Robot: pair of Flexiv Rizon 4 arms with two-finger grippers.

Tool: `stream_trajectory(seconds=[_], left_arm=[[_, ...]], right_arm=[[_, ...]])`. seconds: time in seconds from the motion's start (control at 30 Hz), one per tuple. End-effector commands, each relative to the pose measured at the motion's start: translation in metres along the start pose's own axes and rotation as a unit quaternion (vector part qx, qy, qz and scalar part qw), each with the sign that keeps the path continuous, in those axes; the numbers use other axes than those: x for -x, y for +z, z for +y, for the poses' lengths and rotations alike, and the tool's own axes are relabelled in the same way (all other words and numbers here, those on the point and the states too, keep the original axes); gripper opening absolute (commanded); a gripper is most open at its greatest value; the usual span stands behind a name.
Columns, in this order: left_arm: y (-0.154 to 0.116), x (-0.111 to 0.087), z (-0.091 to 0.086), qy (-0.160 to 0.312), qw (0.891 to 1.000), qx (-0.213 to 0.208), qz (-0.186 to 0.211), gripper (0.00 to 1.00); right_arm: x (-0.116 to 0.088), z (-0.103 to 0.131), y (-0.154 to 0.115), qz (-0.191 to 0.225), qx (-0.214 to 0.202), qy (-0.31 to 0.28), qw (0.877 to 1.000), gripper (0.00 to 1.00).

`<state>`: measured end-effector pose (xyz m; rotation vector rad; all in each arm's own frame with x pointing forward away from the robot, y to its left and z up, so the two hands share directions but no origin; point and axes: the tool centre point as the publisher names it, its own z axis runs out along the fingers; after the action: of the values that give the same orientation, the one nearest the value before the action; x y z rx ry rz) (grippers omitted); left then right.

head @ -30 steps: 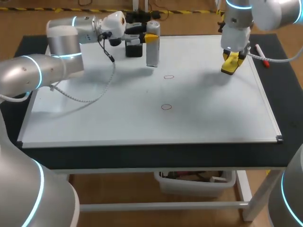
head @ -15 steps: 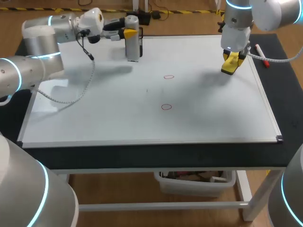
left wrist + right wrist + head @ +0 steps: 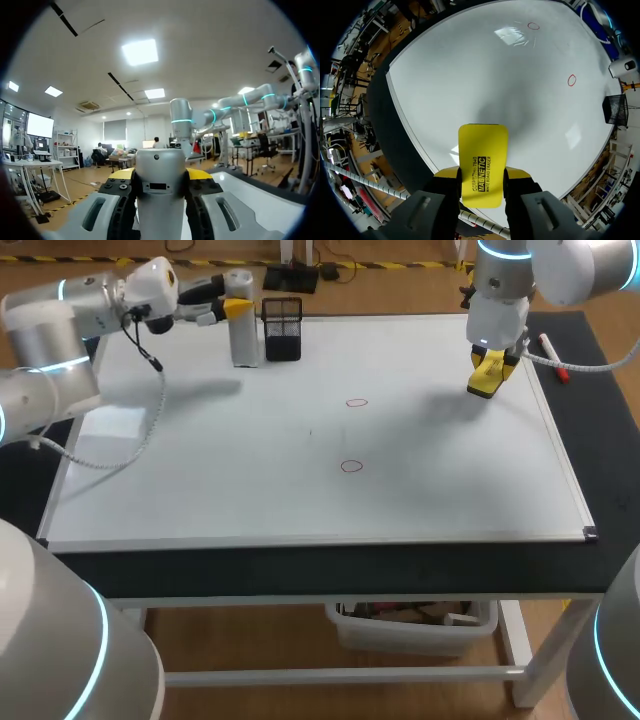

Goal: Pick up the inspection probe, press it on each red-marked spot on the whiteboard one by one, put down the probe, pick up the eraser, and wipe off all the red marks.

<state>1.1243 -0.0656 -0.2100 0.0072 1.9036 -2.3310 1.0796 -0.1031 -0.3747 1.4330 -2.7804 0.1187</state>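
The left jaws are clamped on the inspection probe point(image 3: 241, 332), a silver cylinder held upright with a yellow fingertip point(image 3: 236, 307) against its upper part. In the left wrist view the probe point(image 3: 161, 190) fills the gap between the 2 fingers, and both yellow tips press on it from opposite sides. The probe's lower end is over the far edge of the whiteboard point(image 3: 300, 500); whether it touches the board cannot be told. Just beside the probe, on the side toward the right jaws, stands a black mesh holder point(image 3: 283, 330).

The right jaws are clamped on the yellow eraser point(image 3: 487, 373) and point down over the far right part of the whiteboard. In the right wrist view the eraser point(image 3: 483, 165) sticks out ahead of the 2 fingers, gripped at its rear end, with the whiteboard point(image 3: 470, 75) spread out beyond it. The eraser does not touch the board.

2 red marks lie on the whiteboard between the 2 pairs of jaws, well apart from both. The farther mark point(image 3: 356, 402) is closer to the mesh holder; the nearer mark point(image 3: 350, 466) lies almost in line with it toward the robot. Both show ahead of the right jaws in the wrist view, 1 point(image 3: 571, 80) near the mesh holder point(image 3: 615, 107) and the other point(image 3: 533, 25) farther off.

A red-capped marker point(image 3: 553, 357) lies on the dark surface point(image 3: 300, 570) near the right jaws, past the board's edge. A pale cable point(image 3: 140, 430) hangs from the left arm point(image 3: 50, 340) over the board.
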Motion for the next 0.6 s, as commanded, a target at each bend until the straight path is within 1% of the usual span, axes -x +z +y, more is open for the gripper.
stream_trajectory(seconds=[0.03, 0.6], left_arm=[[-0.009, -0.006, -0.008, 0.003, 0.998, 0.003, -0.056, 0.0], [-0.051, 0.001, -0.017, 0.009, 0.995, -0.003, -0.095, 0.0]], right_arm=[[0.0, -0.001, -0.001, 0.001, -0.001, -0.001, 1.0, 0.0], [0.0, -0.001, -0.001, 0.001, -0.001, -0.001, 1.0, 0.0]])
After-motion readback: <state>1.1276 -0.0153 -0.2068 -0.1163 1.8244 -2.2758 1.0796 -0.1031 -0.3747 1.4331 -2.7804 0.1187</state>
